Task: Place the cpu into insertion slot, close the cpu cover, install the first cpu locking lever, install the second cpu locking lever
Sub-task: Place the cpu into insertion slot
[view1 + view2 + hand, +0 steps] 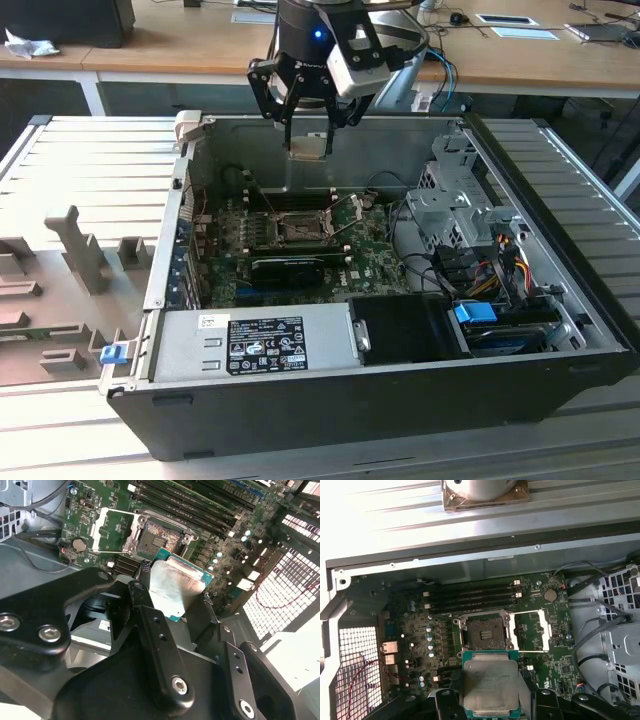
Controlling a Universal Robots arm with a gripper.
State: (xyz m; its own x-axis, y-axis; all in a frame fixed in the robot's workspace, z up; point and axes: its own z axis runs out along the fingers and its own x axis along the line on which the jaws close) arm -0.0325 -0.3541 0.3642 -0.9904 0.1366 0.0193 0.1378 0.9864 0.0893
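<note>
One gripper (308, 140) hangs at the upper centre of the exterior view, its two black fingers (145, 592) pinched onto opposite edges of one cpu (308, 149). The chip is a flat square with a dull, brushed silver lid on a teal-green rim, clear in both wrist views (490, 682). It is in the air above the open computer case (560, 300), well apart from the board.

Below it, in the middle of that view, lies one green motherboard (365, 250). One insertion slot (484, 632) sits on it, a square black socket with a dark, grainy pin field and nothing seated in it. Just beside it the single cpu cover (548, 630) is swung open, a thin silver frame with green board showing through its square window.

Long black memory slots (470, 597) run parallel past the socket, four of them as far as I can make out. There is also one round silver coin cell (550, 595).
</note>
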